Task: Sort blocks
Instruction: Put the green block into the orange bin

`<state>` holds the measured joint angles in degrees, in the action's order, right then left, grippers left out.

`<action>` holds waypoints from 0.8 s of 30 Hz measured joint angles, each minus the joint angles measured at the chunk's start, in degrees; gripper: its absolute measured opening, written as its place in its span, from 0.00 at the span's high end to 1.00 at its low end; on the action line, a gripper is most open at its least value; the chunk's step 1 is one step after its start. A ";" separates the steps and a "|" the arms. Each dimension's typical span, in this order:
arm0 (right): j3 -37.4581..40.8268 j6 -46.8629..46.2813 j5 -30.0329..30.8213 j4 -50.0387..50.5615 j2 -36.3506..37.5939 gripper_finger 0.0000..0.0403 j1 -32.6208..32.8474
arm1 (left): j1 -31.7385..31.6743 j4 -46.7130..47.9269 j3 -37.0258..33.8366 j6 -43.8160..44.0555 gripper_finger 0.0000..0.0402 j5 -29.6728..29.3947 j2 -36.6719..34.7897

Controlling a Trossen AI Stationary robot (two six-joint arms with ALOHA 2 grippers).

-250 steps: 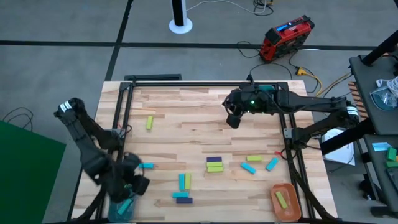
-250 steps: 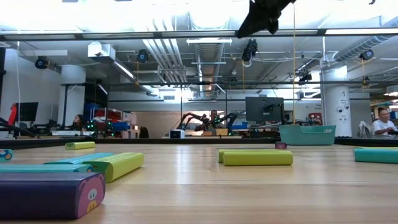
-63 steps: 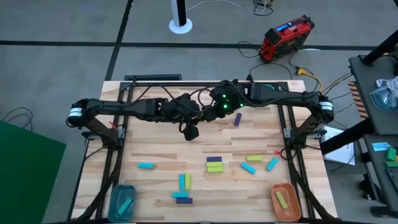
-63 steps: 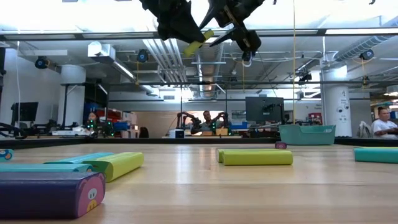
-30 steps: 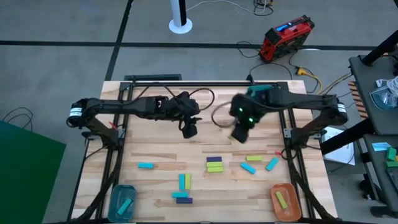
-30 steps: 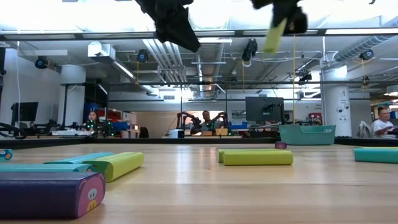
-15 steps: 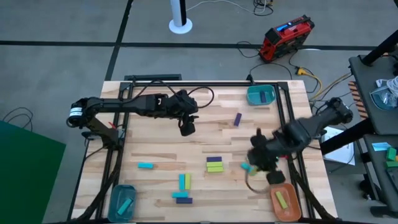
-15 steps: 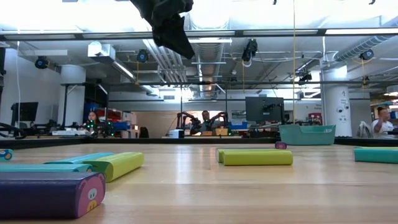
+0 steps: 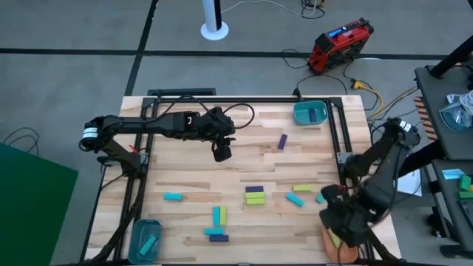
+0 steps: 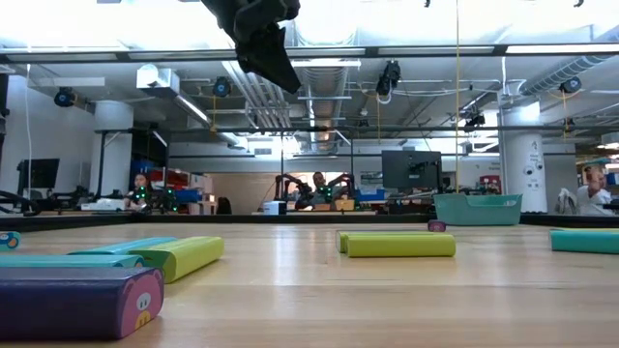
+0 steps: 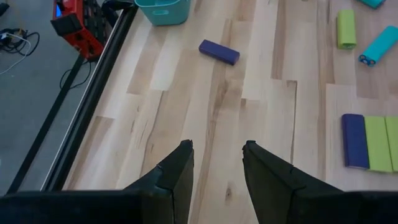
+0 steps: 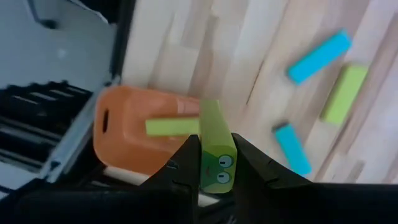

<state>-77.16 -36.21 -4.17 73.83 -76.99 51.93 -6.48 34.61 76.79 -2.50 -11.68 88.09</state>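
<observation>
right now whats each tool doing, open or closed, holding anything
Left tool: open, holding nothing, above bare table.
Right tool: closed on a yellow-green block, above the orange bowl.

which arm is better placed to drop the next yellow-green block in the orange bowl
The right. Its claw is shut on a yellow-green block directly over the orange bowl, which already holds one. The left claw is open and empty, hovering mid-table far from that bowl.

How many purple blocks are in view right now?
4 purple blocks: one in the teal bowl at the far right corner, one loose near that bowl, one against the yellow-green pair mid-table, one by the near edge. The right arm could hide more.
</observation>
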 joint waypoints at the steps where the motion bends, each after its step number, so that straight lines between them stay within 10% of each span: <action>1: 1.08 -1.71 0.66 -0.18 0.00 0.86 1.56 | 0.00 0.02 0.00 0.00 0.71 0.00 0.00; 24: 10.80 -12.83 1.04 -20.27 -7.19 0.86 15.70 | 0.00 0.00 0.00 0.06 0.71 0.02 0.00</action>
<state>-66.36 -49.04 -3.12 53.55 -84.18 67.63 -6.48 34.61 76.79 -2.44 -11.67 88.09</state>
